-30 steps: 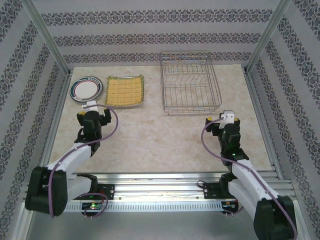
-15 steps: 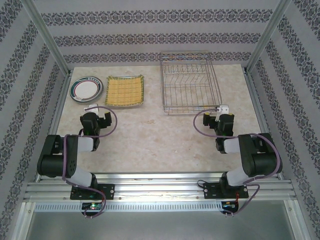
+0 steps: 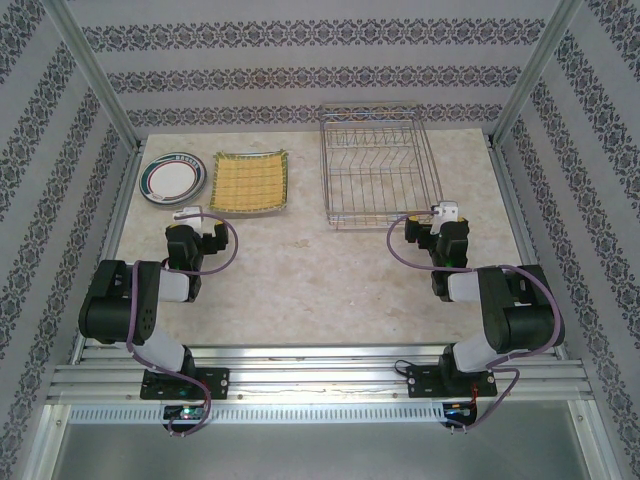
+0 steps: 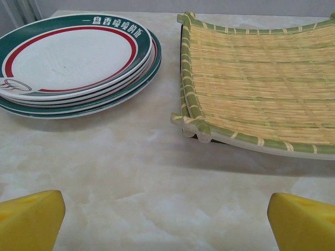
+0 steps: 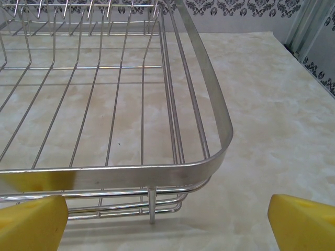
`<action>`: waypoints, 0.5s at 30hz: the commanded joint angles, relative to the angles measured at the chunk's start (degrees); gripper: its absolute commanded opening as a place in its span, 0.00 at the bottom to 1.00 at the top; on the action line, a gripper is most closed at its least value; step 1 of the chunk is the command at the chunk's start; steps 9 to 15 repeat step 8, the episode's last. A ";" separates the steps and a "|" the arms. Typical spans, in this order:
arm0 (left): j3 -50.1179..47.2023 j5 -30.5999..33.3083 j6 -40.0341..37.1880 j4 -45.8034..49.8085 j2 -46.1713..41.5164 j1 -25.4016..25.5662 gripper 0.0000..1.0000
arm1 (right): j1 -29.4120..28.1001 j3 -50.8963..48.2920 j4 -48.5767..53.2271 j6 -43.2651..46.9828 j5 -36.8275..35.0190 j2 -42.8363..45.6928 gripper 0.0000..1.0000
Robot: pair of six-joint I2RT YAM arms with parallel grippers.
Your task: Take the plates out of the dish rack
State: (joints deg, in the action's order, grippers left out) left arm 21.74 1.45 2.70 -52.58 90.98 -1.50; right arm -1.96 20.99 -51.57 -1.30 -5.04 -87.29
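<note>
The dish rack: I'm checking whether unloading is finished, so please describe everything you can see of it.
The rectangular silver wire dish rack stands level on the marbled beige tabletop, at the far right. Thin shiny metal rods form its floor and sides, a flat band rims the top with rounded corners, and upright divider prongs rise inside. It is empty; the table shows through its floor.
</note>
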 commanded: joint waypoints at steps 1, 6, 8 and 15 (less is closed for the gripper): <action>-0.49 -1.08 -1.08 -3.18 0.08 0.36 1.00 | 0.64 0.89 -0.37 -0.48 0.91 0.39 0.98; -0.47 -1.03 -1.08 -3.15 0.08 0.40 1.00 | 0.64 1.06 -0.20 -0.51 1.07 0.33 0.98; -0.48 -1.02 -1.05 -3.15 0.11 0.36 1.00 | 0.65 0.81 -0.48 -0.48 1.07 0.45 0.98; -0.48 -1.02 -1.05 -3.15 0.11 0.36 1.00 | 0.65 0.81 -0.48 -0.48 1.07 0.45 0.98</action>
